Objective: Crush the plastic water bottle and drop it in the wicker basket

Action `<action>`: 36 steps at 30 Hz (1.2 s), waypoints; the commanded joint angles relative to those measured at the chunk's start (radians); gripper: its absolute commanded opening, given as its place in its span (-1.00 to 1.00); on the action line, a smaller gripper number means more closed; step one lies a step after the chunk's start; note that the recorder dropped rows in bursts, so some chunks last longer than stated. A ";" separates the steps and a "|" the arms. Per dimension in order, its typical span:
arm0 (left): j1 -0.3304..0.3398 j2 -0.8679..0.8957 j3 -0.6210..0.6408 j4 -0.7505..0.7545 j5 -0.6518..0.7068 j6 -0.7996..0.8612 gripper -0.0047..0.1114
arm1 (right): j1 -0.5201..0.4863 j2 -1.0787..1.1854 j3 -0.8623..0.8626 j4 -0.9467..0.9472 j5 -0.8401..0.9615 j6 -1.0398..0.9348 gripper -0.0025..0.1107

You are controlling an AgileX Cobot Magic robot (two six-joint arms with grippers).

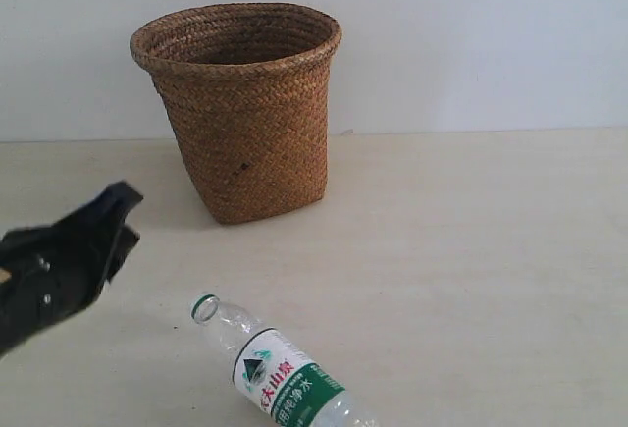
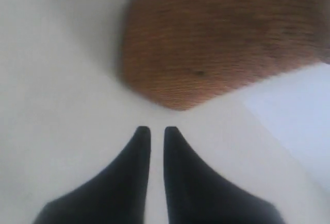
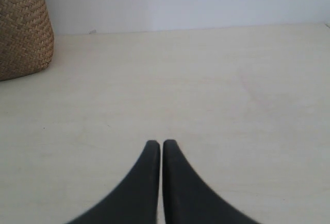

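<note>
While the plastic water bottle [image 1: 280, 373] lies apart from the wicker basket [image 1: 245, 113] | left gripper [image 2: 157, 130] nearly together | right gripper [image 3: 162, 143] together

Pale cream tabletop [image 1: 471, 250], smooth, with faint grain running across it. Behind, a plain white wall [image 1: 471, 44] rises, meeting the tabletop's far edge in one straight seam. A tiny speck [image 1: 345, 133] sits at that seam, too small to identify.

bottle [image 1: 280, 373]: clear plastic, green-white label, uncapped, lying on its side, uncrushed. basket [image 1: 240, 113]: brown wicker, upright, standing apart beyond the bottle's neck.
</note>
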State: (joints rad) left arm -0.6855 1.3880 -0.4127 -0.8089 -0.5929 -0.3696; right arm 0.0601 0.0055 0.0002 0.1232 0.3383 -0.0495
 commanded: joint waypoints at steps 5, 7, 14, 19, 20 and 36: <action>0.085 -0.154 -0.368 0.993 0.730 0.507 -0.85 | -0.002 -0.006 0.000 0.001 -0.004 0.000 -0.96; 0.085 -0.138 -0.469 1.115 0.937 0.595 -0.85 | -0.002 -0.006 0.000 0.001 -0.004 -0.002 -0.96; 0.085 -0.010 -0.644 1.208 1.331 1.041 -0.85 | -0.002 -0.006 0.000 0.001 -0.004 -0.002 -0.96; 0.083 0.124 -0.658 1.208 1.402 1.288 -0.85 | -0.002 -0.006 0.000 0.001 -0.004 0.000 -0.96; 0.083 0.150 -0.658 1.208 1.385 1.303 -0.85 | -0.002 -0.006 0.000 0.001 -0.004 0.000 -0.96; 0.083 0.329 -0.665 1.210 0.996 1.507 -0.85 | -0.002 -0.006 0.000 0.001 -0.004 0.000 -0.96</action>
State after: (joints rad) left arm -0.6042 1.6918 -1.0656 0.4031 0.4243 1.1128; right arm 0.0601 0.0055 0.0002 0.1232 0.3383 -0.0495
